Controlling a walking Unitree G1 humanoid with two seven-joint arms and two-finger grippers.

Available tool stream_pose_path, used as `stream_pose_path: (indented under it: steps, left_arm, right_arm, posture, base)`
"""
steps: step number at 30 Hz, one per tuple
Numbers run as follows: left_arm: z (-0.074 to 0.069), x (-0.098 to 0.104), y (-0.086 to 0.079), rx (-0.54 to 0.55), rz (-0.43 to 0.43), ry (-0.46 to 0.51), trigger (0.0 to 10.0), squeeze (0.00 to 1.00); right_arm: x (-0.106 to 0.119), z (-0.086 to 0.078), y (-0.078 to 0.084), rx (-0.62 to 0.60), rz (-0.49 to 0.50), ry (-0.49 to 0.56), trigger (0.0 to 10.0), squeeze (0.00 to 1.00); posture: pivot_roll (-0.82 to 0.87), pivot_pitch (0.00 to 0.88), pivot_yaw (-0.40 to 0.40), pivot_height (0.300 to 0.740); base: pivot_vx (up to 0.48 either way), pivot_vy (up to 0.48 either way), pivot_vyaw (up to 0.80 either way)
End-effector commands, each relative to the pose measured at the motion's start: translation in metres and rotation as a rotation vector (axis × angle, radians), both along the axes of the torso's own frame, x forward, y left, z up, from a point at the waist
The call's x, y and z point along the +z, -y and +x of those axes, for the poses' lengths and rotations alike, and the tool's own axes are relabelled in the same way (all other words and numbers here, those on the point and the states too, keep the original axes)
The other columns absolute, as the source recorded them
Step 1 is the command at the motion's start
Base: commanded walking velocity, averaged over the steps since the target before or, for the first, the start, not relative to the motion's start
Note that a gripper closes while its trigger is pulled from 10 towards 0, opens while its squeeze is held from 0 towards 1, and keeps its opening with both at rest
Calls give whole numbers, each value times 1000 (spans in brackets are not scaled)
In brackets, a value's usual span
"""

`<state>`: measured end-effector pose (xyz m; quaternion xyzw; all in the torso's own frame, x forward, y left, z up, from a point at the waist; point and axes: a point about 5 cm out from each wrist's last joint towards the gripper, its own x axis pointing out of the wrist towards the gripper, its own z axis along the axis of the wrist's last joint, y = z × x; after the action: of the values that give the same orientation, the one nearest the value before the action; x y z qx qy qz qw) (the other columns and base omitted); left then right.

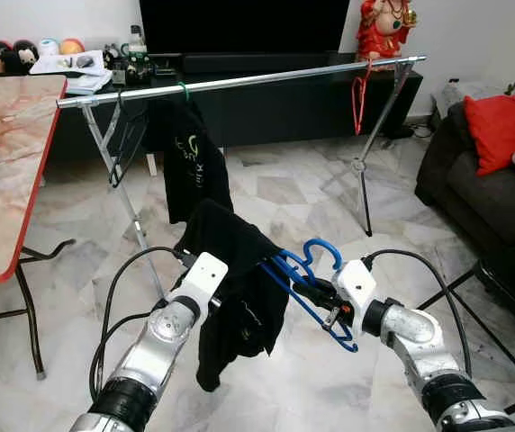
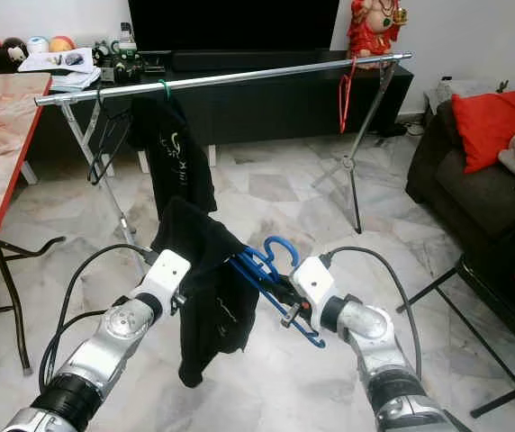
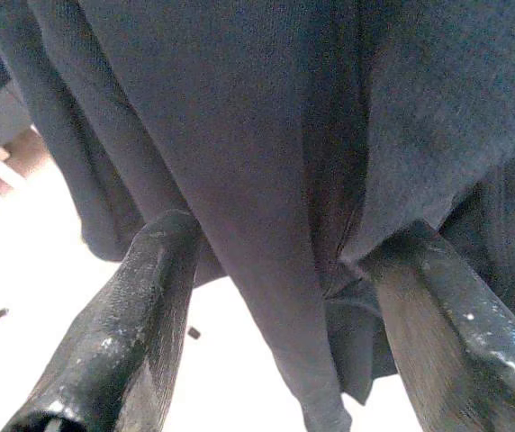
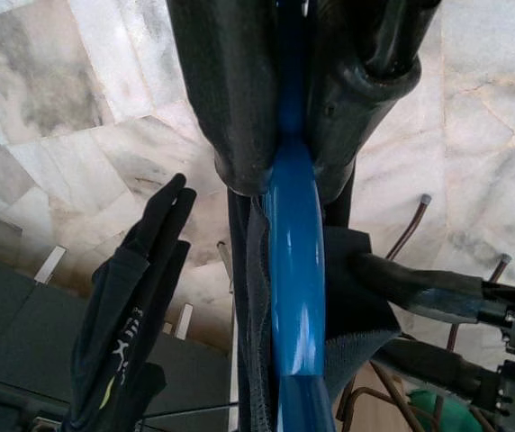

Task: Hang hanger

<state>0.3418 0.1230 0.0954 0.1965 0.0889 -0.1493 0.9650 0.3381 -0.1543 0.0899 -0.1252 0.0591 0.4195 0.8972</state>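
The right gripper is pressed together on the blue hanger, pinching its plastic bar between both black fingers — the right wrist view shows the blue bar running straight through the narrow gap, held tight on either side. The hanger sits tilted in front of the robot, its hook curling up just above the gripper and its lower arm slanting down past the white wrist housing. A black garment is draped over the hanger's far end and hangs down from it.

The left gripper reaches into that garment from the other side. Its two fingers are spread apart, with folds of the dark cloth lying between and against them; one fold bunches at the inner face of one finger.

The hanger is held well short of the silver rail of the drying rack, which stretches across the room beyond both arms. On that rail hangs another black shirt on a green hook, near the rail's left end, and a red hanger dangles near its right end. A marble-topped table stands left of the rack — a dark sofa with a red cushion lies to the right of it.
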Motion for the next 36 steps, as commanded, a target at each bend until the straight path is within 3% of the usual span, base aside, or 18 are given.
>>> stream_pose_path:
  steps: [1,7,14,15,16,17,36]
  left_arm:
    - [2,1,3,-2,-15,7,10000,0]
    - [7,8,1,52,-45,64,10000,0]
    - [8,14,8,23,-85,103,10000,0]
    - [8,15,11,4,-91,112,3725,0]
    - [8,15,11,4,-91,112,3725,0]
    - [7,15,12,-10,-90,114,0,0]
    - [9,15,15,-17,-102,122,0,0]
  right_arm:
    - [16,6,-3,5,41,74,0,0]
    - [15,5,-6,11,49,68,0,0]
    - [12,3,-8,17,58,59,0,0]
    - [12,3,-8,19,58,57,0,0]
    - [12,3,-8,19,58,57,0,0]
    - [12,3,-9,19,59,57,0,0]
    - [7,0,-9,24,59,45,0,0]
  posture:
    - [9,39,-80,740]
    - [8,34,-77,740]
    - [10,29,-74,740]
    - [10,28,-73,740]
    - [10,28,-73,740]
    - [9,28,-72,740]
    - [6,32,-69,740]
  base:
    - [0,0,0]
    - [0,0,0]
    - [0,0,0]
    - [0,0,0]
    - [0,0,0]
    - [0,0,0]
    - [0,0,0]
